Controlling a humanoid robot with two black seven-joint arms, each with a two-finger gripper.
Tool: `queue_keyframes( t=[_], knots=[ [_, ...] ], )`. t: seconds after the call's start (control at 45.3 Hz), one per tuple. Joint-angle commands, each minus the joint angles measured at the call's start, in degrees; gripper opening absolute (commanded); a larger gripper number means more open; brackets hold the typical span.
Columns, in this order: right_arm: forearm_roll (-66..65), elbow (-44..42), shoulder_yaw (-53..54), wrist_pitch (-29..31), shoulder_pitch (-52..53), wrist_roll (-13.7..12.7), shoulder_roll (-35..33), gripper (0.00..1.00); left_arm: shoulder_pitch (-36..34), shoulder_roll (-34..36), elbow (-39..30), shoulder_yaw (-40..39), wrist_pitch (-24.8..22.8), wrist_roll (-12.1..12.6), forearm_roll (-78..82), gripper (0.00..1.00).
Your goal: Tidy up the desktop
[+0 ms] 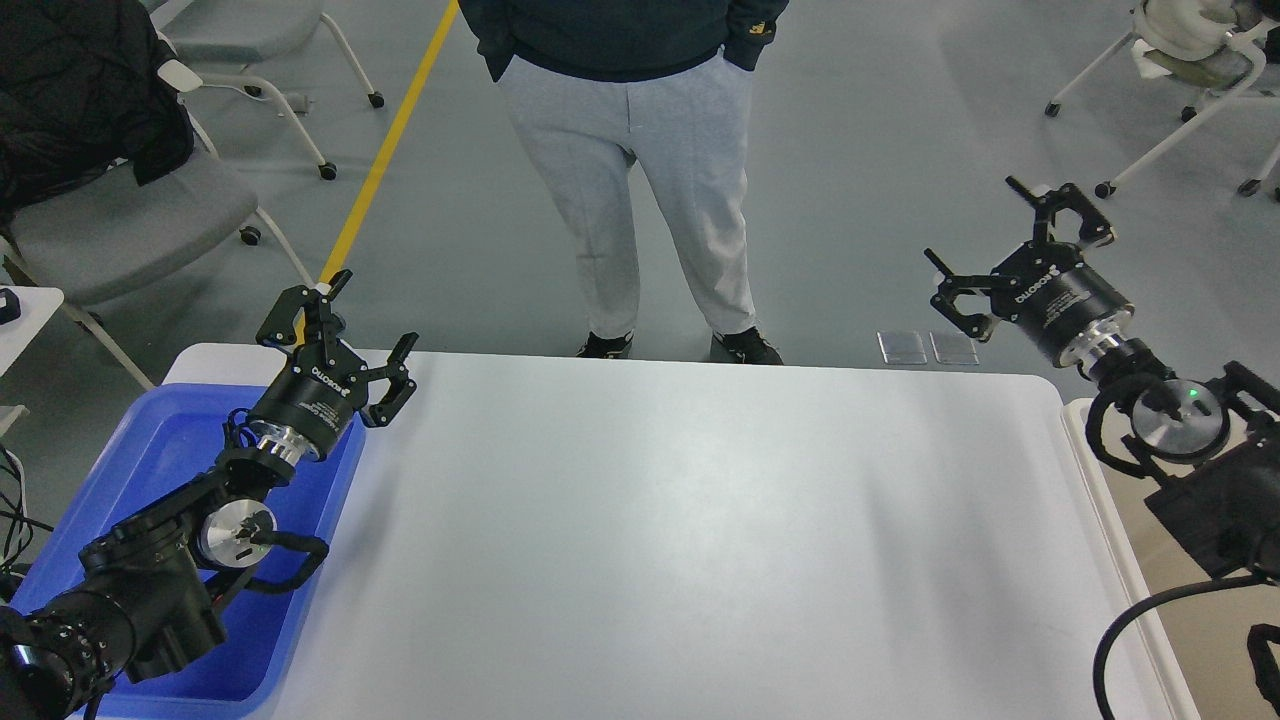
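Observation:
The desktop (680, 540) is a large smooth white tabletop with rounded corners; nothing lies on it. My left gripper (345, 320) is open and empty, raised above the desktop's far left corner, over the edge of the blue tray. My right gripper (1010, 245) is open and empty, raised above and beyond the desktop's far right corner.
A blue plastic tray (150, 470) sits at the left under my left arm. A beige bin (1150, 520) stands at the right under my right arm. A person in grey trousers (640, 190) stands just beyond the far edge. Wheeled chairs stand at back left (120, 220) and back right (1190, 90).

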Motion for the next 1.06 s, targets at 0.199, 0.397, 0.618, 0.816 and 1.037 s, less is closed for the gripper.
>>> queue_keyframes(
  t=[0.199, 0.397, 0.618, 0.816, 1.037],
  knots=[
    [-0.98, -3.29, 0.26, 1.15, -8.07, 4.87, 8.21, 1.0, 0.0, 0.0, 0.0, -0.01, 0.0, 0.0, 0.0, 1.0],
    [-2.83, -13.22, 0.17, 0.8, -7.46, 5.13, 11.63, 1.0, 0.0, 0.0, 0.0, -0.01, 0.0, 0.0, 0.0, 1.0],
    [-3.53, -13.76, -1.85, 1.15, -7.37, 6.1, 12.25, 1.0, 0.0, 0.0, 0.0, -0.01, 0.0, 0.0, -0.09, 1.0],
    [-3.53, -13.5, -2.03, 1.32, -7.46, 6.1, 12.43, 1.0, 0.0, 0.09, 0.0, -0.01, 0.0, 0.0, 0.0, 1.0],
    [-3.53, -13.32, -1.85, 1.41, -7.19, 6.1, 12.43, 1.0, 0.0, 0.0, 0.0, -0.01, 0.0, 0.0, 0.0, 1.0]
  ],
)
